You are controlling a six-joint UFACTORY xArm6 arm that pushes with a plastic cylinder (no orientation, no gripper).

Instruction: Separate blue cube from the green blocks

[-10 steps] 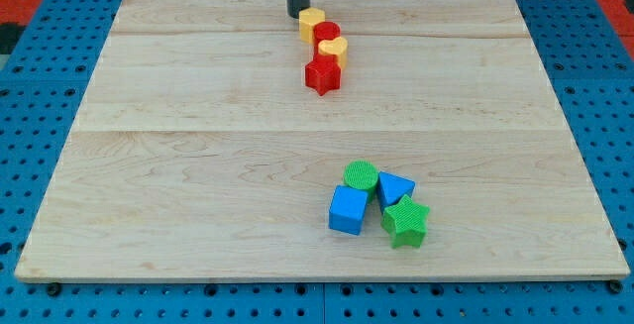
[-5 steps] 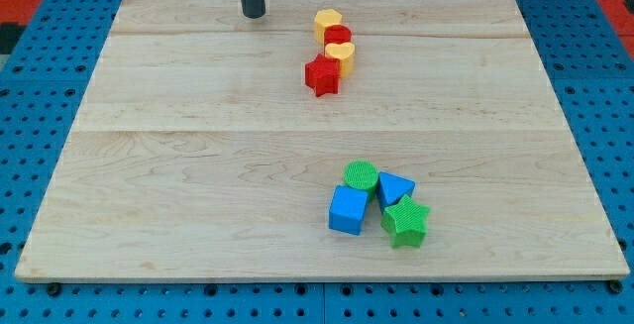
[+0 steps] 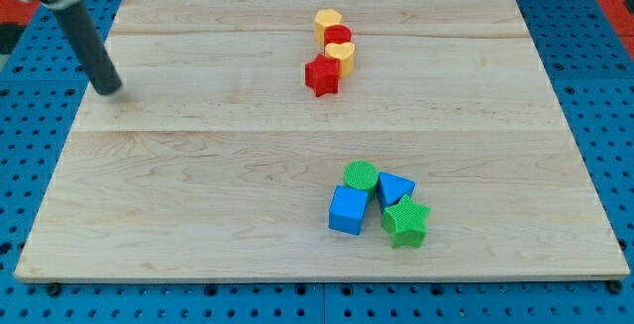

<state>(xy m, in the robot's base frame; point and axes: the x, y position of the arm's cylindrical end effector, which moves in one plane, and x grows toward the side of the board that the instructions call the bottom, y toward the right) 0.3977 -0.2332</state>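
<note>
Resting my tip (image 3: 108, 88) far left, holding nothing | one blue cube (image 3: 348, 210) | two green blocks (image 3: 361, 177), one touching it

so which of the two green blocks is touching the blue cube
The green cylinder: it sits against the blue cube at its upper right corner. The green star lies apart, to the cube's right.

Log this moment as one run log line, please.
my tip: view's left edge, far from all blocks | blue cube: touching green cylinder, beside green star | task: not separated
</note>
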